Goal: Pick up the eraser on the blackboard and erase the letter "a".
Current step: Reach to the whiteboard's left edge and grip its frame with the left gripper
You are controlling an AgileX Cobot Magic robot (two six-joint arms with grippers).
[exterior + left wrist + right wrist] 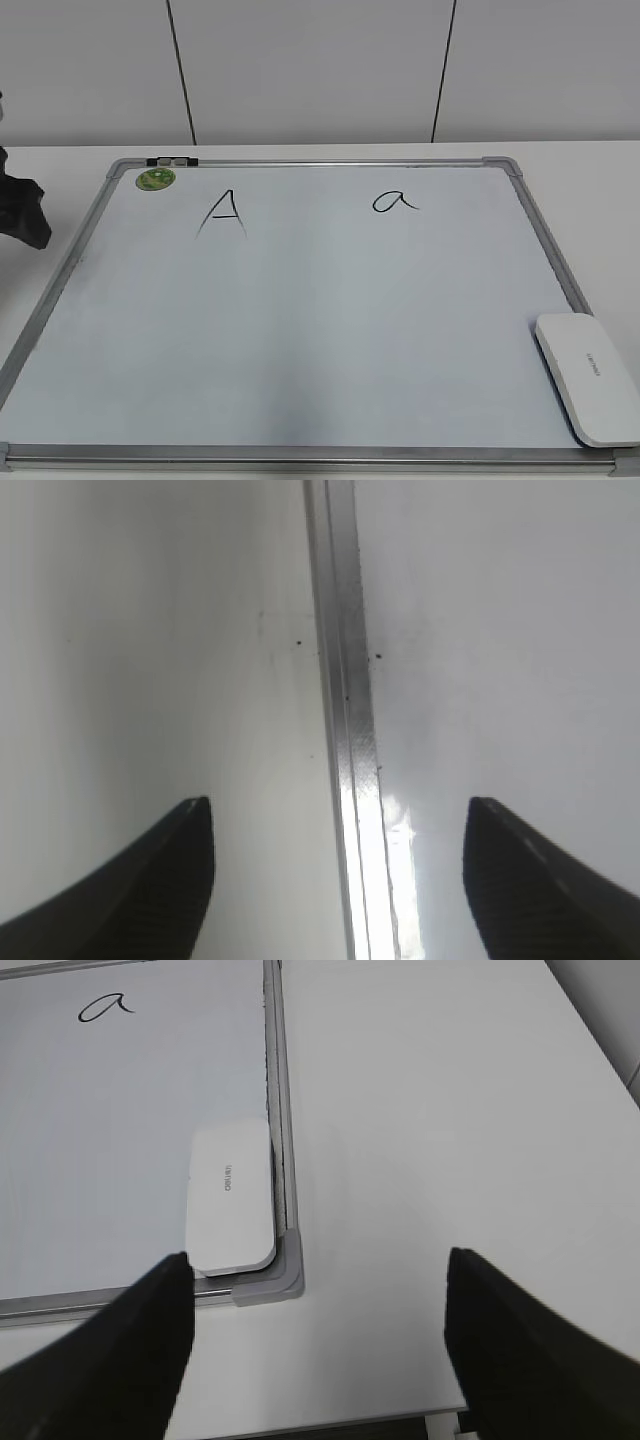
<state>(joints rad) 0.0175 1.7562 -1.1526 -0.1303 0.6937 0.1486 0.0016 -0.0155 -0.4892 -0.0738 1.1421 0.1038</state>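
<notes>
Blackboard [300,330] lies flat so its face can be wiped, its frame rail running between the left gripper's [338,875] wide-spread fingers. Ahead and left of the right gripper [318,1335], whose fingers are also wide and empty, the eraser [232,1200] sits in the board's corner. Farther beyond waits the letter "a" [105,1006].

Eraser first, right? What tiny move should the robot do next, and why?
Probably not: lower the open left gripper to the frame rail between its fingers first. The eraser lies untouched in the blackboard's near right corner, the right gripper hovers empty over bare table beside it, and the letter "a" is still unerased.
</notes>
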